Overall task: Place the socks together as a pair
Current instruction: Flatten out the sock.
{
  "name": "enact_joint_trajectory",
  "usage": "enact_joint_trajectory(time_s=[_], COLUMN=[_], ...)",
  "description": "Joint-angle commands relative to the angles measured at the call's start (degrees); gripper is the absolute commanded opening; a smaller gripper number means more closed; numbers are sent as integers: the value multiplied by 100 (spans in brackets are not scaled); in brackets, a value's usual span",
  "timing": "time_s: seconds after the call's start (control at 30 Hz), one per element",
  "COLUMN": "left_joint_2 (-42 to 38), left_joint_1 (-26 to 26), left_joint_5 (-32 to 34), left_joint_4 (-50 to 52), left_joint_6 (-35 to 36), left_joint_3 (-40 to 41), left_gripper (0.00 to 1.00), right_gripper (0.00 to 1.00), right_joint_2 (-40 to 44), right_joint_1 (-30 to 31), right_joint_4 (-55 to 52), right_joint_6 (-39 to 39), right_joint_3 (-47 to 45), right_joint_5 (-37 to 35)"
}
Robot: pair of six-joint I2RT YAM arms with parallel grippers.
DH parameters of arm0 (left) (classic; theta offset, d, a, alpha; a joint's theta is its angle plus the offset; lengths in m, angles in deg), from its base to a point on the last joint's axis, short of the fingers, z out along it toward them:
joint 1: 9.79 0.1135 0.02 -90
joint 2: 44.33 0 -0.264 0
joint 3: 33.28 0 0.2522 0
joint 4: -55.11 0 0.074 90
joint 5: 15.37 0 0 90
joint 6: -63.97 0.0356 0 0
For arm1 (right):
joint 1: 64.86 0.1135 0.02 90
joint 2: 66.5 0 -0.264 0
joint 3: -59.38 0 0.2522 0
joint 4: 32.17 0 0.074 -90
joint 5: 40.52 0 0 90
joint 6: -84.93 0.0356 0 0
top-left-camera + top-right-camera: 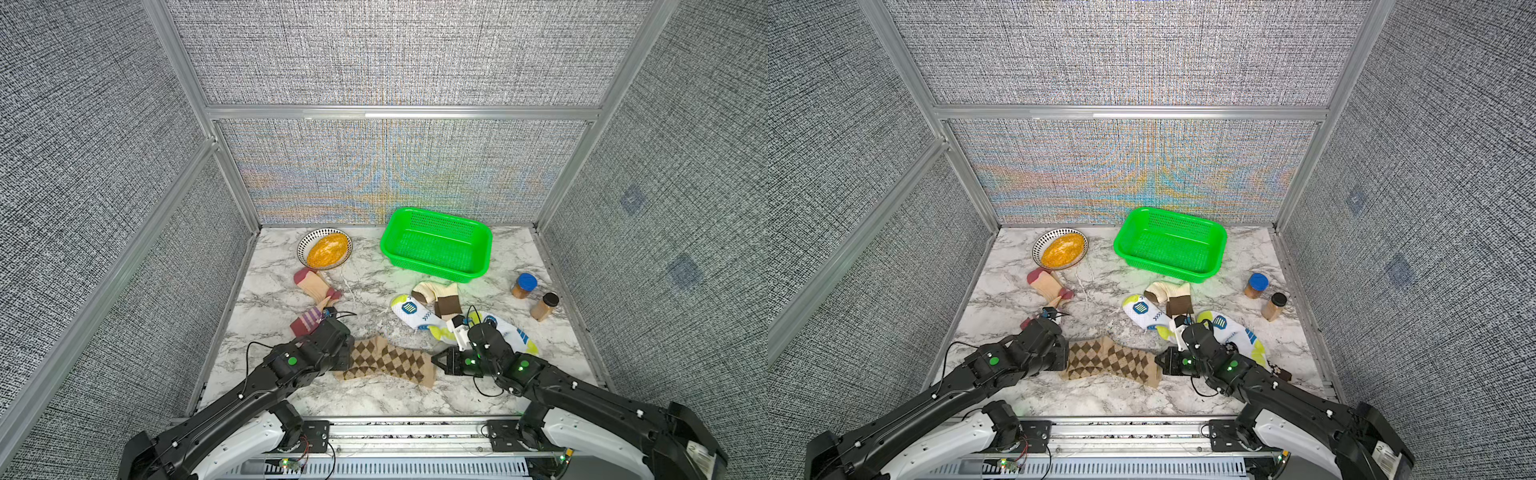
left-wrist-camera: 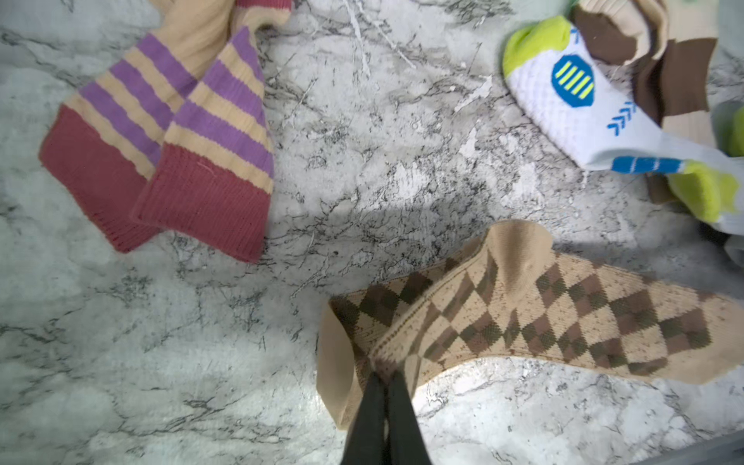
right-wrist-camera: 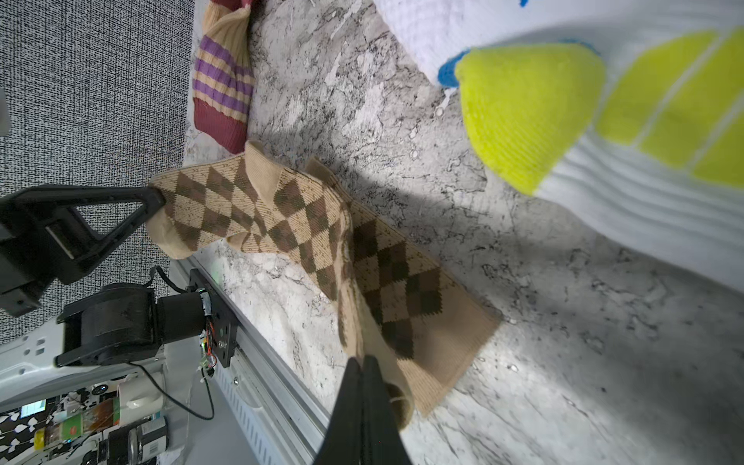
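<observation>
Green basket (image 1: 428, 268) at back of marble table (image 1: 374, 399), perforated floor fully visible. Beside it, striped-rim bowl (image 1: 302, 247) holding one orange-brown, loaf-shaped item. Blue-lid jar (image 1: 524, 285) and black-lid jar (image 1: 545, 306) at right, brownish contents in both.

Argyle socks (image 1: 390, 361) overlapped near front edge, stretched between arms. Left gripper (image 2: 386, 376) pinched tight on toe end. Right gripper (image 3: 362, 362) pinched tight on cuff end.

Striped maroon-peach socks (image 1: 313, 303) at left. White-lime socks (image 1: 419, 316) and cream-brown socks (image 1: 440, 297) bunched at right, outside basket.
</observation>
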Motion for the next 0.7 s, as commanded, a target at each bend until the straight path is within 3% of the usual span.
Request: enact_joint_trajectory(time_s=[0.0, 0.37, 0.4, 0.57, 0.67], left_joint_2=[157, 647, 680, 825, 665], left_joint_1=[11, 187, 201, 229, 227], left_joint_5=[139, -23, -41, -32, 22], left_joint_4=[-207, -658, -690, -725, -566], left_joint_6=[-58, -127, -132, -201, -233], left_joint_3=[59, 593, 625, 634, 445], left_gripper=[0, 1, 5, 48, 65], right_gripper=[0, 0, 1, 42, 52], right_joint_2=[-180, -478, -488, -418, -242], right_joint_1=[-11, -329, -356, -493, -520], right_joint_4=[332, 368, 327, -53, -429], right_joint_6=[12, -55, -74, -238, -404], right_joint_3=[-52, -358, -361, -239, 35], right_joint_5=[-11, -10, -16, -177, -315])
